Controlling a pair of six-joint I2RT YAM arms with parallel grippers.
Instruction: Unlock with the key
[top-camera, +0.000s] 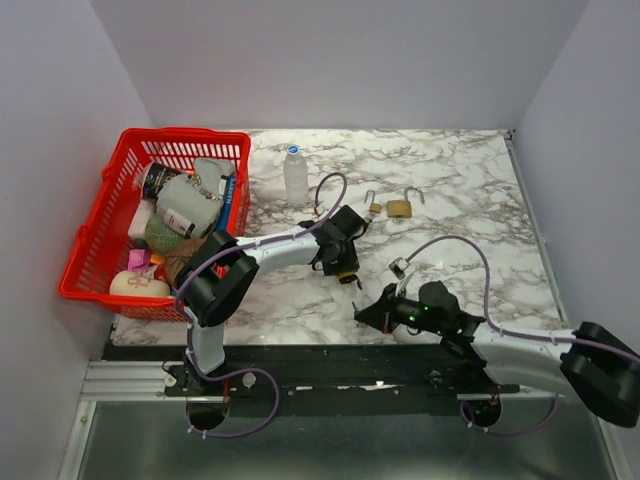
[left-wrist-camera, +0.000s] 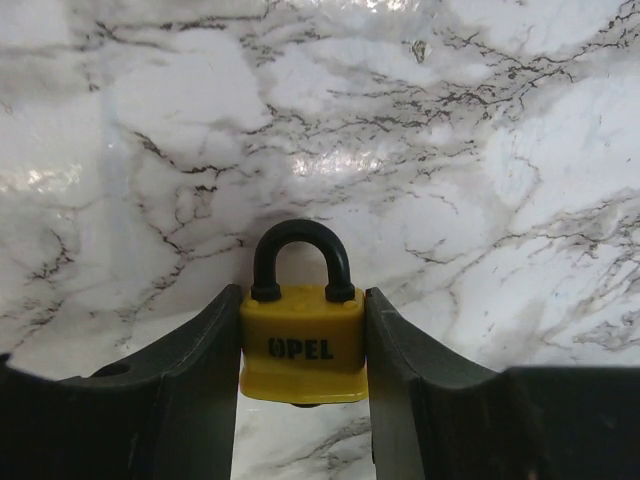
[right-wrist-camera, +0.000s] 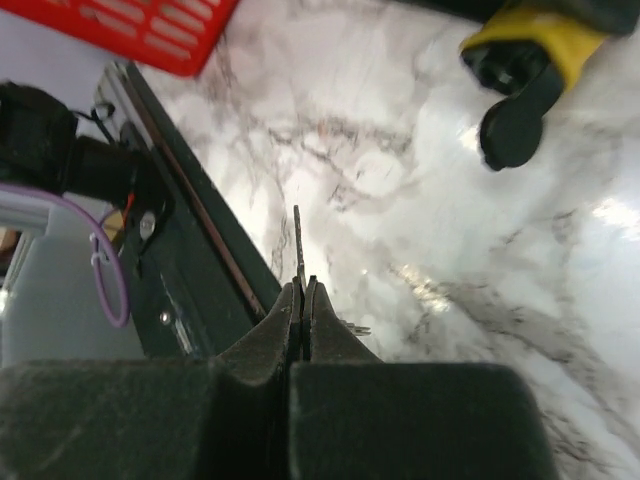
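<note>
Holding yellow padlock (left-wrist-camera: 302, 345) clamped between fingers of my left gripper (left-wrist-camera: 302, 298), mid-frame in top view. Right gripper (right-wrist-camera: 300, 292) closed, pinching key (right-wrist-camera: 298, 245). Blade points ahead, lock underside upper right of tip, apart.

The padlock (left-wrist-camera: 302, 345) is yellow, with a black shackle and black lettering. The key (right-wrist-camera: 298, 245) is dull grey. The table (top-camera: 450, 180) is white marble veined grey and black. In the top view, the basket (top-camera: 92, 235) at 9 o'clock is red; 2 locks (top-camera: 399, 208) at 2 o'clock are brass.
</note>
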